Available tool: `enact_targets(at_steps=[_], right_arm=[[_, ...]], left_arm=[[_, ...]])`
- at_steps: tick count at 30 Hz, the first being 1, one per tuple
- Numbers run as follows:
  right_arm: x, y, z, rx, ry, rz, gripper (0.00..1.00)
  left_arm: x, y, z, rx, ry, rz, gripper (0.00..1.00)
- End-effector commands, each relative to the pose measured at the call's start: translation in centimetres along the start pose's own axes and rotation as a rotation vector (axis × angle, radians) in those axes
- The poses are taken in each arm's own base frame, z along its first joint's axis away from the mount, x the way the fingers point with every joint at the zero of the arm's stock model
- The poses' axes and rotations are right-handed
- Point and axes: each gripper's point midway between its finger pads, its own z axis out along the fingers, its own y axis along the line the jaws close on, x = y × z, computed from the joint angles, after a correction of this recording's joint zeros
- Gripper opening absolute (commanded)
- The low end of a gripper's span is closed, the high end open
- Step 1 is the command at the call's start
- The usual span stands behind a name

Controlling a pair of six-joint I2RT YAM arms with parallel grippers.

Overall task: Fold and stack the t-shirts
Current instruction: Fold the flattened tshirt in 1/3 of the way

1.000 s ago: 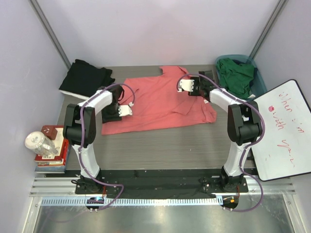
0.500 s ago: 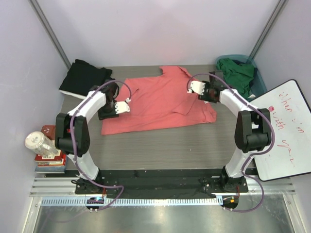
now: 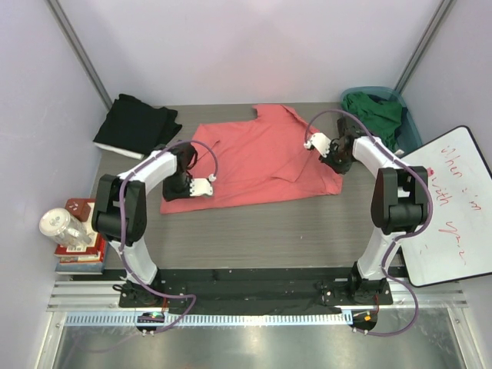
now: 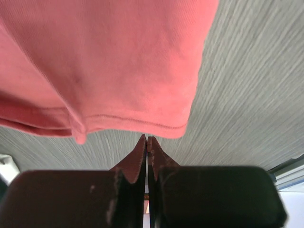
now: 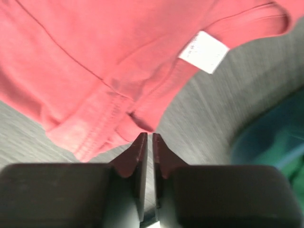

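The coral-pink t-shirt (image 3: 254, 165) lies spread flat on the grey table (image 3: 261, 231), its white tag (image 5: 204, 51) by the collar. My left gripper (image 3: 194, 188) is low at the shirt's near-left hem. Its jaws (image 4: 147, 137) are shut, tips just short of the hem (image 4: 118, 57), with nothing between them. My right gripper (image 3: 327, 147) is at the right sleeve. Its jaws (image 5: 147, 135) stand almost together with a thin slit, tips at the sleeve fold (image 5: 95, 57), no cloth visibly pinched. A black t-shirt (image 3: 137, 124) lies folded at the back left. A dark green one (image 3: 374, 115) fills the basket.
The teal basket (image 3: 407, 131) stands at the back right corner. A whiteboard (image 3: 450, 207) leans off the table's right edge. Books and a jar (image 3: 77, 231) sit beside the left edge. Pale walls close in on both sides.
The left gripper moved toward the shirt's near-left hem and shut. The right gripper slid right to the sleeve and its jaws closed to a slit. The shirt lies as before.
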Motion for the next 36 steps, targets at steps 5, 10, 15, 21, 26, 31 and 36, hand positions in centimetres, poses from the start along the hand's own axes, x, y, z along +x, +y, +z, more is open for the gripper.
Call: enact_targets(at_steps=[5,10,15,21,26,31,36], right_arm=[[1.1,1.5,0.4,-0.07,0.006,0.069,0.02],[2.1,2.5,0.6,-0.105,0.03,0.079,0.01],[2.8,3.8,1.2,-0.145,0.049,0.078,0.01],[4.6,3.6,2.6,-0.143,0.079,0.109,0.01],[6.4,3.4,3.3,-0.12,0.125,0.111,0.01],[8.6,3.2,3.5,-0.094,0.168,0.094,0.01],[9.1,3.4,3.4,-0.096,0.175,0.082,0.01]], left_arm=[[-1.2,1.2,0.0,-0.002,-0.029,0.029,0.0],[-1.2,1.2,0.8,0.013,-0.008,0.04,0.0],[-1.1,1.5,1.8,0.021,0.018,0.05,0.0],[-0.2,1.5,3.4,0.028,0.08,0.065,0.0],[0.5,1.1,4.1,0.022,0.108,0.089,0.0],[1.6,0.8,4.9,0.03,0.141,0.099,0.0],[1.8,0.6,5.2,0.031,0.142,0.099,0.0]])
